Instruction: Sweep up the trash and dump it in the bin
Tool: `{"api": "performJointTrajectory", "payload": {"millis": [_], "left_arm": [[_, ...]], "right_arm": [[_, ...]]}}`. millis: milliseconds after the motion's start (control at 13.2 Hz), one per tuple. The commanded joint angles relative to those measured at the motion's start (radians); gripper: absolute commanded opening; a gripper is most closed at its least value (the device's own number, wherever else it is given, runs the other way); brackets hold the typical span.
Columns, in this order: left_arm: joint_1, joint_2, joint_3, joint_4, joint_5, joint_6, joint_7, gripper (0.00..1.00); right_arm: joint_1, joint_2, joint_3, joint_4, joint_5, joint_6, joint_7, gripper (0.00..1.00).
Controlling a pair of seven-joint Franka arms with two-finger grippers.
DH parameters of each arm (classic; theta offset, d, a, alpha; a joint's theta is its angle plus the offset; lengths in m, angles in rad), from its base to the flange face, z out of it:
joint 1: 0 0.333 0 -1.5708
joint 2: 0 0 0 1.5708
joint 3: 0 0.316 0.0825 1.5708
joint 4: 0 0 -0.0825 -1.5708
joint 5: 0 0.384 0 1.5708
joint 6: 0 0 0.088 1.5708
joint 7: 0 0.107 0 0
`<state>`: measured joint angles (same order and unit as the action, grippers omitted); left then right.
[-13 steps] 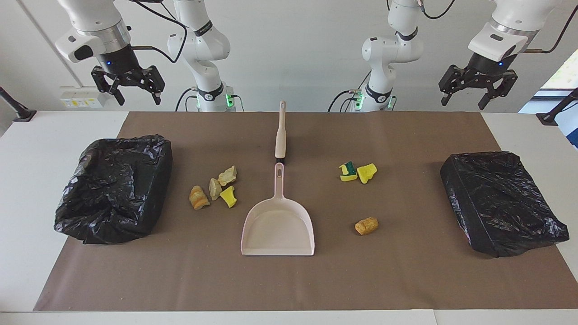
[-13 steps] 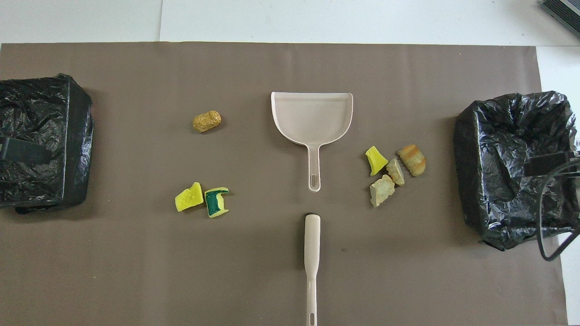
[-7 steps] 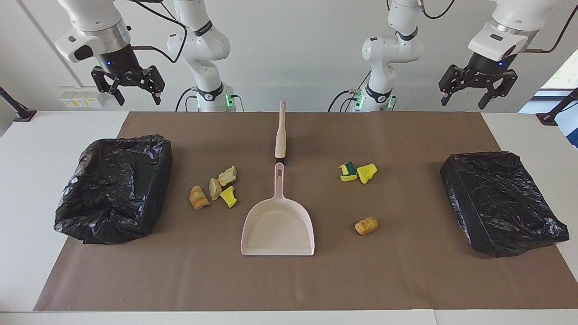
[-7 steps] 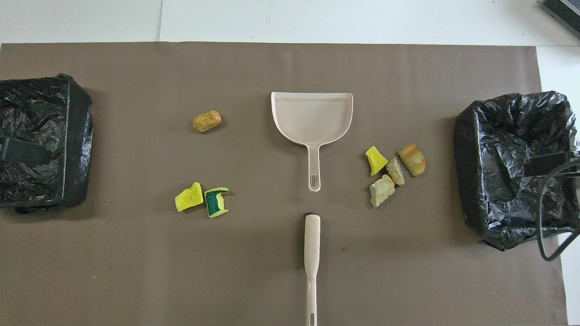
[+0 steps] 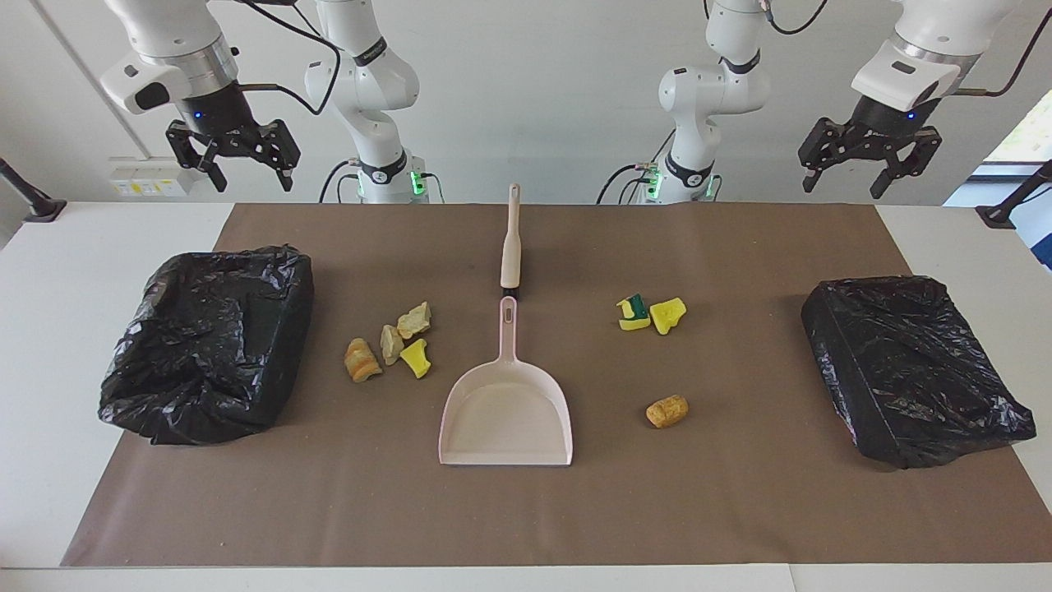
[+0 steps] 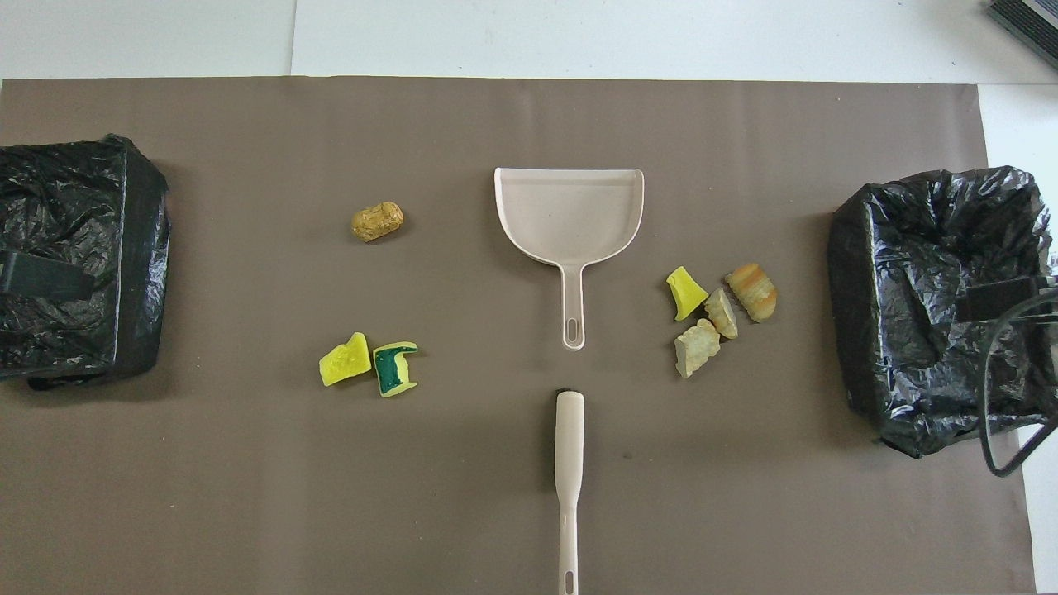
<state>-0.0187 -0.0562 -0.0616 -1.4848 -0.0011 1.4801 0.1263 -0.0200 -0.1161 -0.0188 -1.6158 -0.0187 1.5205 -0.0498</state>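
Beige dustpan point(image 5: 505, 415) lies between 7 trash scraps point(image 5: 390, 344), apparently untouched.

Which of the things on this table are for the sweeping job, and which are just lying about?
For the job:
- trash: seven scraps in three spots on the mat
- dustpan
- brush
- two bins lined with black bags
- left pincer and right pincer, both open, raised

Just there:
- brown mat
- white table

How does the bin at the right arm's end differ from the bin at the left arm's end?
The right-end bin has a puffed, open liner with four scraps close beside it; the left-end bin looks flatter, its three scraps lying farther off. Both are lined with black bags on the brown mat.
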Motion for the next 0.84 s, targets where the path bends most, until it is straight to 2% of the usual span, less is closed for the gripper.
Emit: {"api": "performJointTrajectory", "payload": {"millis": [0,760], "left_arm": [[-0.001,-0.008,0.003,0.011,-0.002,-0.020,-0.005,1.00],[0.000,-0.010,0.003,0.009,-0.003,-0.026,-0.005,1.00]], "right_arm": [[-0.008,-0.007,0.004,0.001,0.009,0.003,0.010,1.00],[-0.006,-0.008,0.005,-0.001,0.009,-0.005,0.007,1.00]]}}
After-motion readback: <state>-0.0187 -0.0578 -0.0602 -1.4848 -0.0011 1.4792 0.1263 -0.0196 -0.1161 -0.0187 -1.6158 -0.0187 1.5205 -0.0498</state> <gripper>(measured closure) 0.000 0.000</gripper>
